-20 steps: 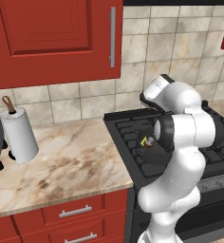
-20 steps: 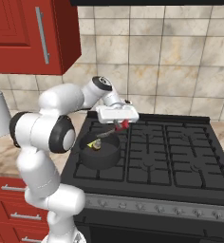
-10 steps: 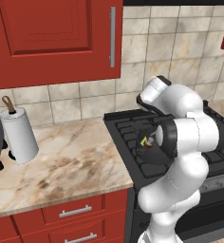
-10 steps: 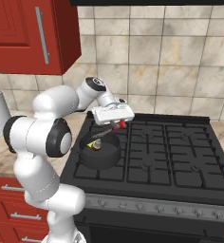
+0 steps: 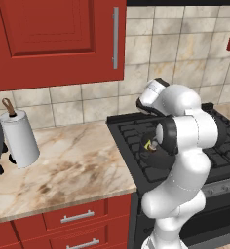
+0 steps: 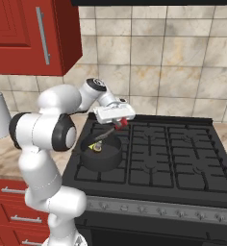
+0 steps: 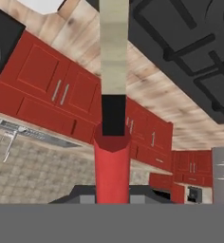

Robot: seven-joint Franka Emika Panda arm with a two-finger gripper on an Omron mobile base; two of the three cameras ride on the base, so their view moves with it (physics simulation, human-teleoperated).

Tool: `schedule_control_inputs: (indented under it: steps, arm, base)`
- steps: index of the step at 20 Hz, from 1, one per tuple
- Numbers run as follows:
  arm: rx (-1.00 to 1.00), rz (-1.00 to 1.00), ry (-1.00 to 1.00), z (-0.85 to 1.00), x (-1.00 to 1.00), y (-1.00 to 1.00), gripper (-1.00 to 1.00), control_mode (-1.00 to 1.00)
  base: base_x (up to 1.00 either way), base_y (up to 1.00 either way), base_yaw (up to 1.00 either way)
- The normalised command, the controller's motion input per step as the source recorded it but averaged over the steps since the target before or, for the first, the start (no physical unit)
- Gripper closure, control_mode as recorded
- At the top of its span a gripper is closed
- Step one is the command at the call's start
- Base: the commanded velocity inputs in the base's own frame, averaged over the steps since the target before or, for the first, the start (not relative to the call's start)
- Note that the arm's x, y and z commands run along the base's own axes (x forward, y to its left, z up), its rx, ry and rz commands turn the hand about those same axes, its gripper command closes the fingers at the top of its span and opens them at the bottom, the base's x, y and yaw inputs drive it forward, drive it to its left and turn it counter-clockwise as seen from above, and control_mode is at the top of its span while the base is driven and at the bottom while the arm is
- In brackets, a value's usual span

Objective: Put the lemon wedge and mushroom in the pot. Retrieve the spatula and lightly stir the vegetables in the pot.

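The hand (image 6: 119, 123) is clenched around the red handle of the spatula (image 6: 107, 132), held just above the far right rim of the pot (image 6: 102, 153). From the hand, the spatula slants down and left, its grey head reaching into the pot. Inside the pot lie the lemon wedge (image 6: 92, 146) and the mushroom (image 6: 97, 148), close together. The pot sits on the front left burner of the black stove (image 6: 173, 163). To the left, a marble tabletop (image 5: 58, 165) carries a paper towel roll (image 5: 19, 137) near the tiled wall. Red cabinets (image 5: 58, 39) hang above.
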Motion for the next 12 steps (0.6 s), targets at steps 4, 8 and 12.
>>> schedule_control_inputs:
  steps: [4, 8, 12]
  arm:
    - [-0.04, 0.00, 0.17, -0.02, 0.00, 0.13, 1.00, -1.00]
    - [-0.03, 0.01, 0.11, 0.00, 0.00, 0.09, 1.00, -1.00]
    - [-0.03, 0.00, 0.10, -0.02, 0.00, 0.08, 1.00, -1.00]
  base:
    - [0.00, 0.00, 0.00]
    - [0.00, 0.00, 0.00]
    - [0.00, 0.00, 0.00]
